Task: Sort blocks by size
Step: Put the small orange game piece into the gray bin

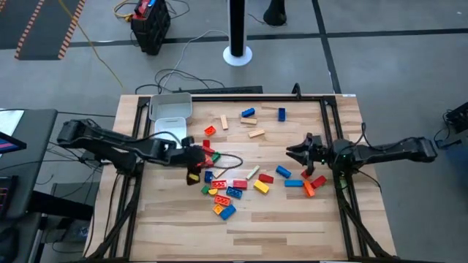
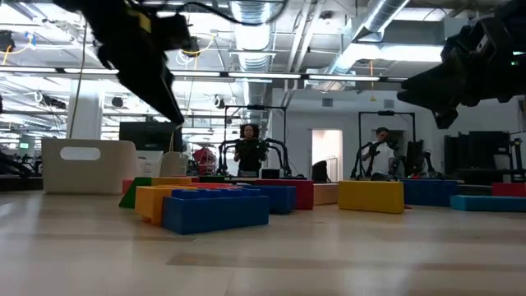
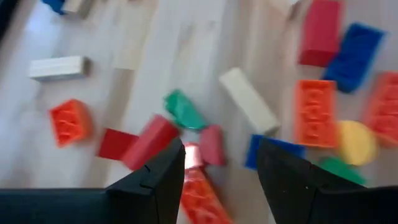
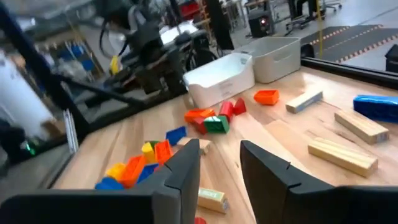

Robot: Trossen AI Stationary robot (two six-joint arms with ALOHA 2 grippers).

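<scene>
The blocks [image 1: 227, 191] lie scattered on the wooden table: red, blue, orange, yellow, green and pale tan pieces, short squares and longer bars. Most sit in a cluster at the middle, some farther back [image 1: 248, 113] and a few at the right [image 1: 307, 183]. My left gripper [image 1: 199, 157] hovers open above the cluster's left side, slanting down over red and green blocks [image 3: 180, 112], with nothing between its fingers. My right gripper [image 1: 291, 151] stands open and level at the table's right, pointing toward the cluster [image 4: 155, 155], also empty.
Two white trays [image 1: 170, 107] [image 1: 167, 126] stand at the table's far left, behind my left arm. A black frame rail [image 1: 333, 131] runs along the right side. A dark cable loop [image 1: 232, 159] hangs from my left arm above the blocks. People stand in the room beyond the table [image 2: 246, 148].
</scene>
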